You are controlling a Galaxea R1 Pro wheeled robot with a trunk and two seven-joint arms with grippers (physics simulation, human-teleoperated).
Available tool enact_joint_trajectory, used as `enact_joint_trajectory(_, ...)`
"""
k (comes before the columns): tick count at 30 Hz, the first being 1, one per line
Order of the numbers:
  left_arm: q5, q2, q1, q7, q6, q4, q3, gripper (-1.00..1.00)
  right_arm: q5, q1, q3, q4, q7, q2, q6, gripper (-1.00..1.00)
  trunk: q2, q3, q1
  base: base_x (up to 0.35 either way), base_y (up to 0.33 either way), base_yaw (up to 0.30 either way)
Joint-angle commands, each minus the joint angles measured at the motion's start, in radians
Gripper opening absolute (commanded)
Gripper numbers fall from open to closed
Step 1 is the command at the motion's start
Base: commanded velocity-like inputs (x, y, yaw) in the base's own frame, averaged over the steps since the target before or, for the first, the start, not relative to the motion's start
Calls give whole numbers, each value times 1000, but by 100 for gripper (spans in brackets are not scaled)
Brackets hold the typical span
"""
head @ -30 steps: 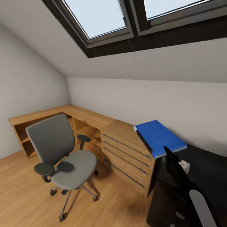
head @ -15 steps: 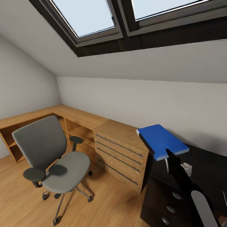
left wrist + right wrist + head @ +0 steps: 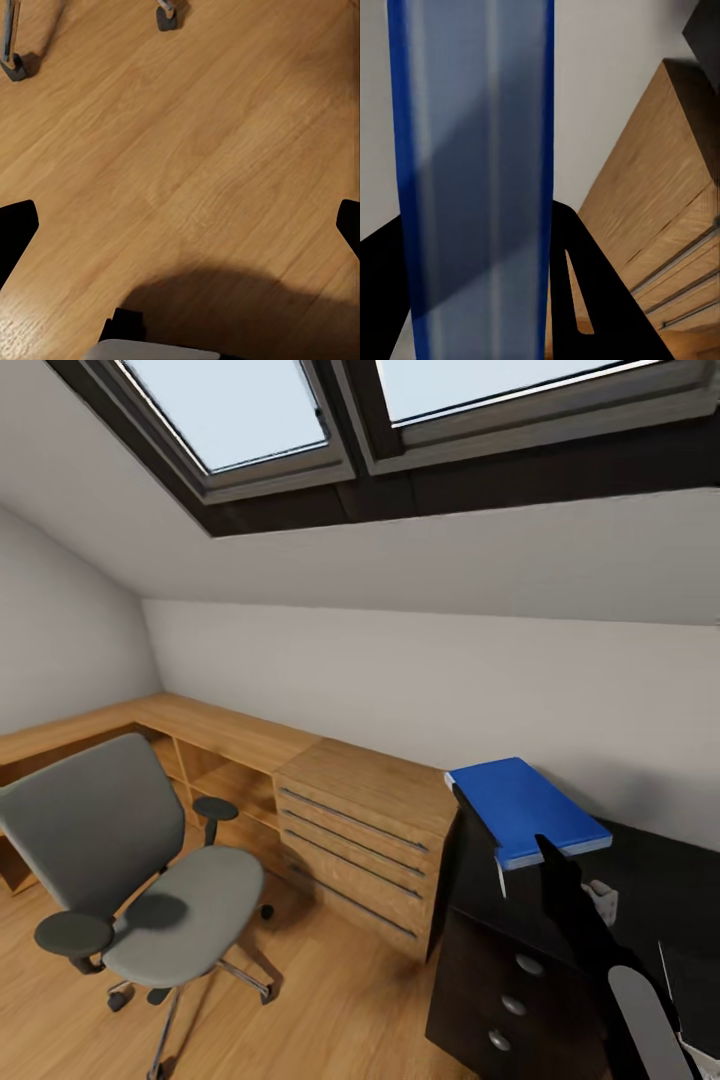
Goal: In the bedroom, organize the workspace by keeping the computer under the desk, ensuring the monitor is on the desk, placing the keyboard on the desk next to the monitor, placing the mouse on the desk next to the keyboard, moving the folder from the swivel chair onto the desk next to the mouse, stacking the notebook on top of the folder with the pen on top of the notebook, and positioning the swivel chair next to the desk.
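The folder (image 3: 522, 807) is bright blue with a dark edge; seen edge-on by the right wrist camera, the folder (image 3: 476, 172) shows a pale blue-grey face between deeper blue borders. The swivel chair (image 3: 120, 870) has a grey seat and back, black armrests and a silvery metal base. The desk (image 3: 650, 880) is matte black, its drawer unit (image 3: 505, 1000) dark with round silver knobs. The low cabinets (image 3: 350, 825) are warm light wood with grey drawer lines. The floor (image 3: 195, 150) is honey-coloured planks with visible grain. The walls (image 3: 400, 670) are pale grey, and the window frames (image 3: 420, 470) dark brown-black around pale blue sky.
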Motion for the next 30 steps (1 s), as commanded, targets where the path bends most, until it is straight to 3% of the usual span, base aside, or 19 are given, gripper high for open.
enact_joint_trajectory(1,-5,-1,-1,-7,0,-1,8,100,-9,-1,-1,0,-6,0,4,-100,6,1,-4,0,0,-177)
enact_joint_trajectory(5,-4,-1,-1,-7,0,-1,8,100,-9,-1,-2,2,-6,0,0,-100,34,9,-19,0,0,-177)
enact_joint_trajectory(14,-1,-1,-1,-10,-18,-2,12,100,-7,-1,-2,3,-4,-1,-47,-100,34,-2,-19,0,0,-196)
enact_joint_trajectory(15,0,-1,-1,-10,-90,-2,13,100,-7,-1,-2,3,-4,-1,-49,-100,34,-3,-19,0,0,-216)
enact_joint_trajectory(19,-1,-1,-1,-11,-206,0,13,100,-7,-1,-2,3,-4,-2,-50,-100,34,-8,-19,0,0,-218)
enact_joint_trajectory(30,-6,0,-1,-9,-243,31,11,100,-6,-2,-2,26,-4,-9,-54,-100,34,-21,-19,0,0,-220)
